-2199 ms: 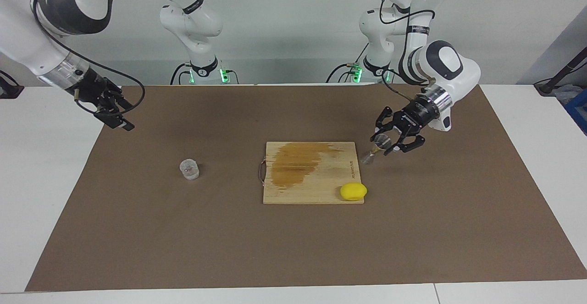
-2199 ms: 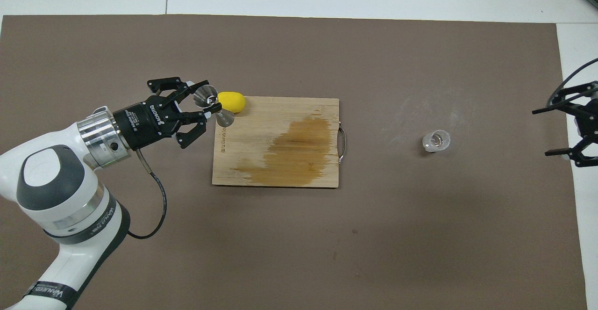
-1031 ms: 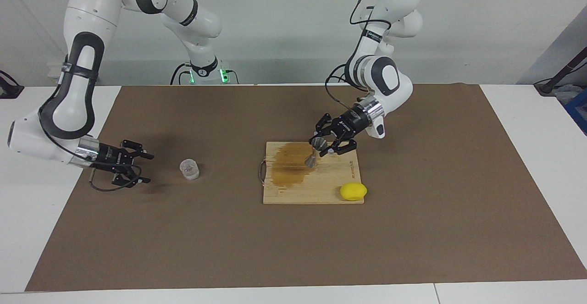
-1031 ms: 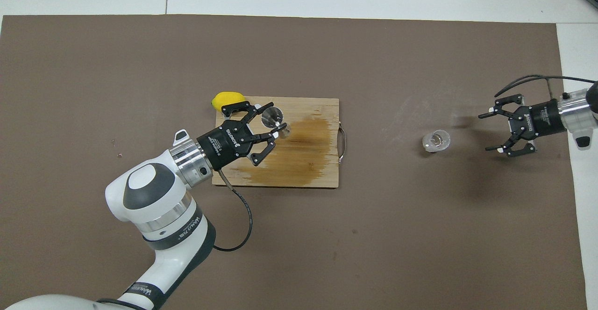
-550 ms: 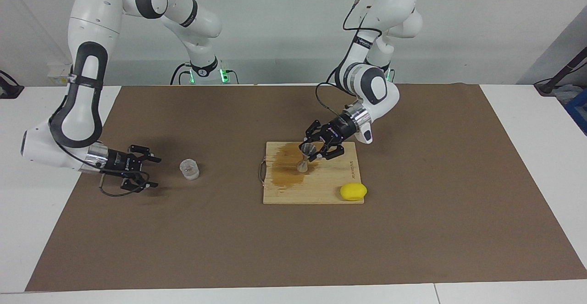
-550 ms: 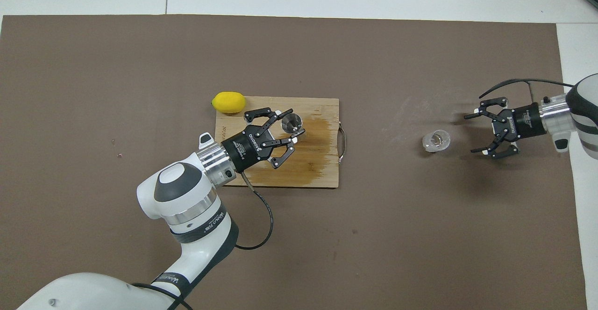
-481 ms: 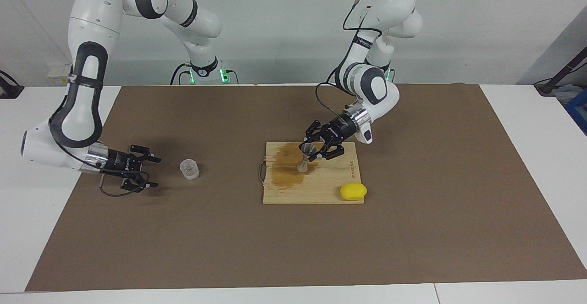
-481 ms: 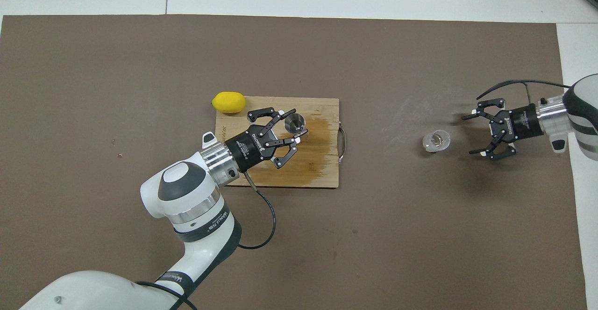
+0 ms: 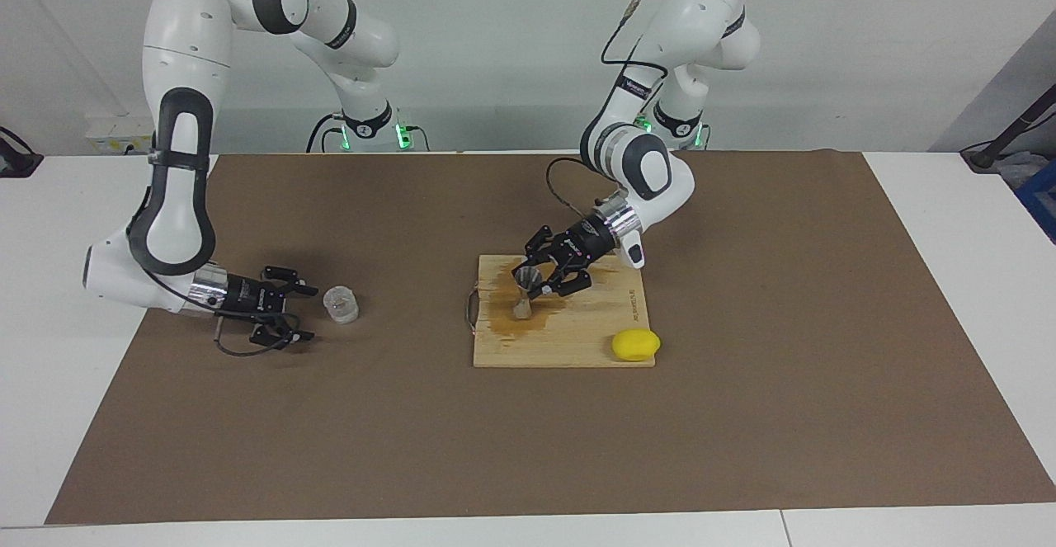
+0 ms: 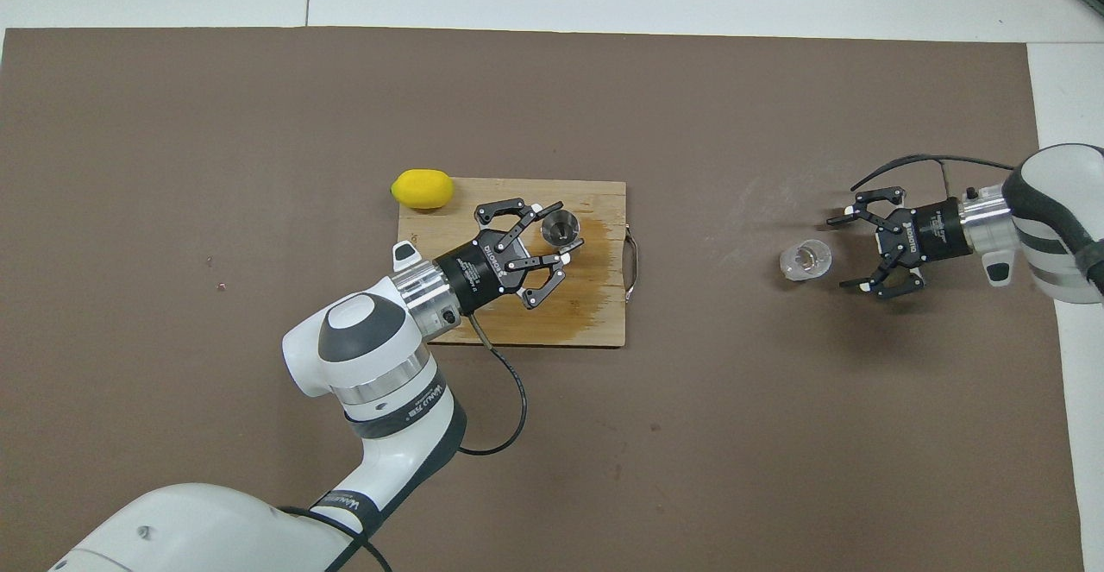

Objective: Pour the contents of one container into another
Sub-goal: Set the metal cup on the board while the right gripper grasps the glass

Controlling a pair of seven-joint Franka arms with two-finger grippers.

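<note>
Cup (image 9: pixel 341 304): clear, upright on the brown mat (image 9: pixel 742 415) toward the right arm's end of the table, well apart from the board. In the overhead view (image 10: pixel 806 260) it sits at 3 o'clock from the board.
Right gripper (image 9: pixel 299 313): low over the mat just beside the cup, at the cup's 3 o'clock in the overhead view (image 10: pixel 849 250). Fingers spread wide, pointing at the cup and not touching it.
Jigger (image 9: pixel 525 288): metal, hourglass-shaped, upright over the stained part of the board, mouth up (image 10: pixel 561 228). Whether its foot rests on the wood, I cannot tell.
Left gripper (image 9: pixel 532 276): over the board, fingers closed on the jigger at its waist. In the overhead view (image 10: pixel 556 231) the arm comes in from 7 o'clock.
Board (image 9: pixel 606 328): wooden, lying flat near the middle of the mat, with a dark wet-looking stain and a metal handle on the end toward the cup (image 10: pixel 604 201).
Lemon (image 9: pixel 635 345): yellow, at the board's corner toward the left arm's end and farther from the robots, at 10 o'clock from the board's centre in the overhead view (image 10: pixel 422 189).
</note>
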